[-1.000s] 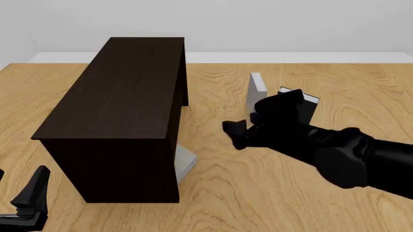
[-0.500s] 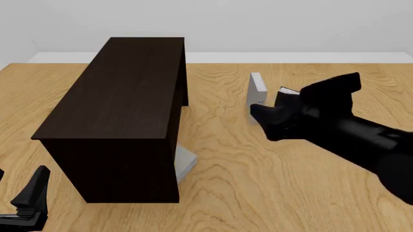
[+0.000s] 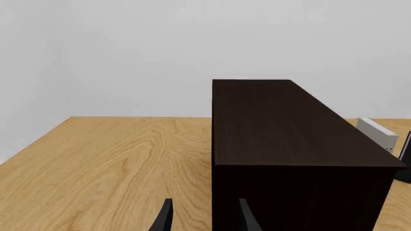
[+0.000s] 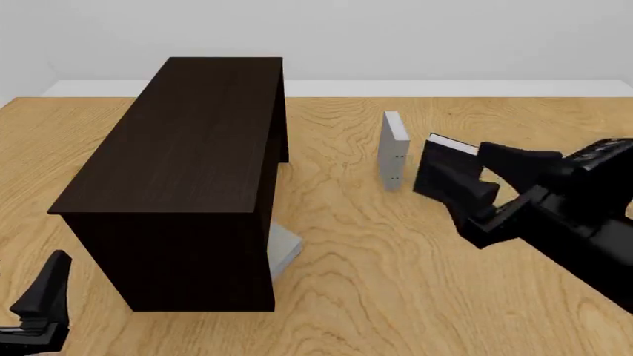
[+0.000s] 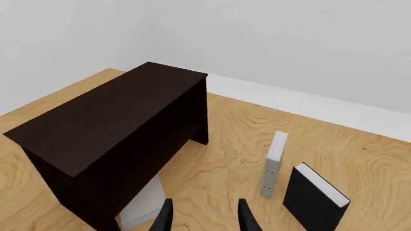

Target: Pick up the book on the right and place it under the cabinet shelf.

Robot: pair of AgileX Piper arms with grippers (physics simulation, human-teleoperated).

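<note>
Right pincer (image 5: pixel 204 214) hangs released and empty; best to centre on the black book, clear of the upright grey book.

black book (image 4: pixel 393 150), dark brown wood-grain cabinet (image 4: pixel 178 170)

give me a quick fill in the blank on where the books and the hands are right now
1. The light grey book stands upright on its ____.
2. The black-covered book stands on the grey book's ____ side in the front view.
3. The right hand grips ____.
4. A pale flat object lies partly under the ____.

Missing words: edge; right; nothing; cabinet shelf
</note>
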